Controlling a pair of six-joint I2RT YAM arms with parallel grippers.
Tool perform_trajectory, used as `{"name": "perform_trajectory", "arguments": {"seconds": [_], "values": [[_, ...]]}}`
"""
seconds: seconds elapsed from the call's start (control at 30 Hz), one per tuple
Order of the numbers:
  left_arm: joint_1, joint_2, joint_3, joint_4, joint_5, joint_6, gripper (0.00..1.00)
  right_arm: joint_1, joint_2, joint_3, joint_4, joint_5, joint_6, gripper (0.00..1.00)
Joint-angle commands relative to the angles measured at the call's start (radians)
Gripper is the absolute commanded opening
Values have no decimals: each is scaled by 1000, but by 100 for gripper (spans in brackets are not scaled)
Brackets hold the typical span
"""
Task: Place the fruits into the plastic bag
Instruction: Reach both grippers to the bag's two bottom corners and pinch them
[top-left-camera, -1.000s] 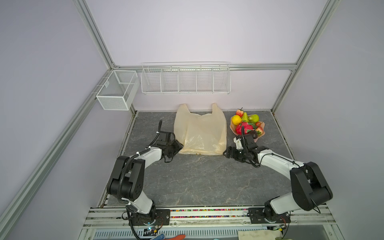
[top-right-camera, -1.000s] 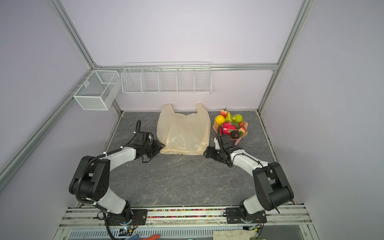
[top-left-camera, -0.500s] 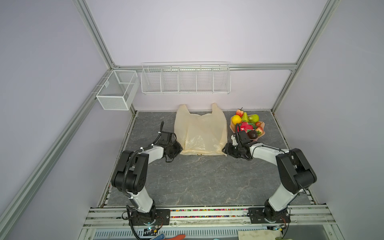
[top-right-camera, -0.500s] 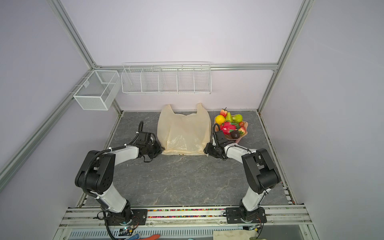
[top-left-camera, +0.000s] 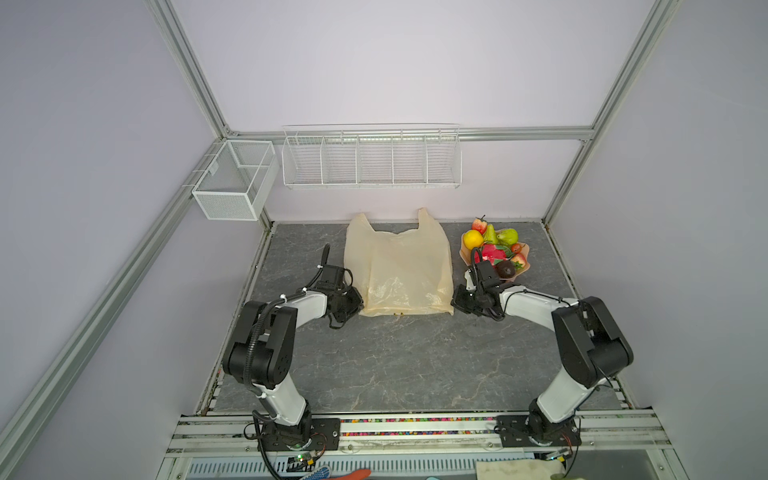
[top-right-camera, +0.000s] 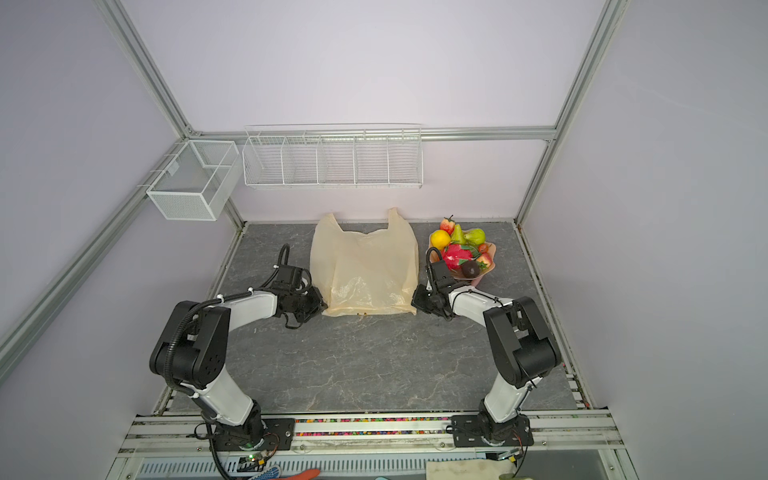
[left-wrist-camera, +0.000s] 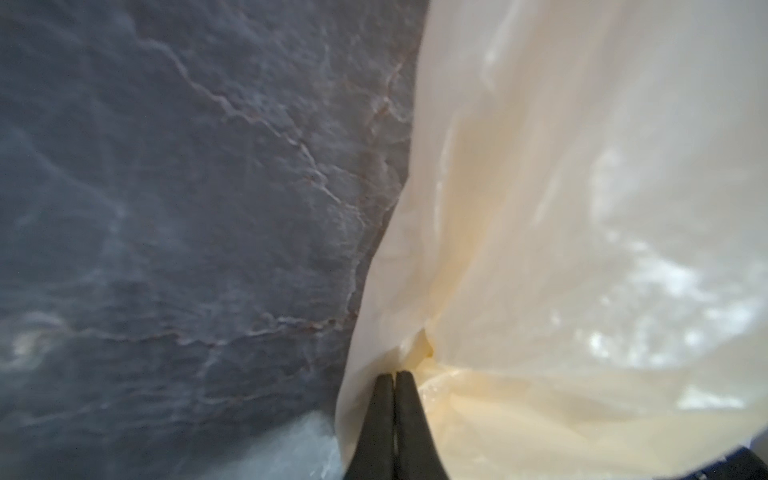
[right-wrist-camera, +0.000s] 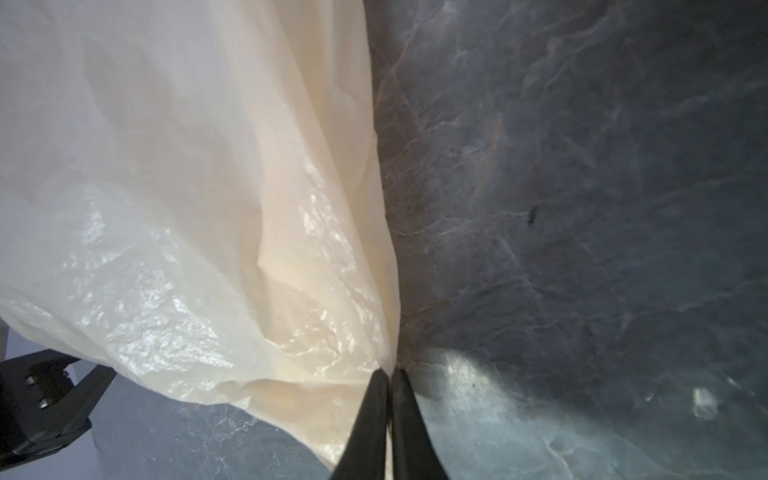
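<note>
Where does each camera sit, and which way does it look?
Both top views: high at the front, looking down on both arms, the plastic bag and the fruits.
Left wrist: on the left arm, facing along the left gripper pinching a bag corner.
Right wrist: likewise, right gripper pinching the opposite corner.
Shared: both wrist views show bag and table.

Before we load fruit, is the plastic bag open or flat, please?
Flat, not open: the plastic bag lies spread on the table, no bulge.
</note>
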Motion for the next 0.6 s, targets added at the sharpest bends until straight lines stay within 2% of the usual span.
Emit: {"name": "perform_trajectory", "arguments": {"seconds": [0.0, 0.17, 0.33, 0.57], "values": [[8, -79, 27, -48, 33, 96, 0, 3, -36, -37, -41, 42, 42, 7], [36, -166, 26, -134, 53, 195, 0, 2, -112, -108, -49, 80, 97, 6], [116, -263, -3, -211, 33, 242, 0, 4, -217, -159, -107, 128, 154, 6], [155, -303, 30, -281, 25, 313, 0, 54, -328, -231, -83, 97, 314, 6]]}}
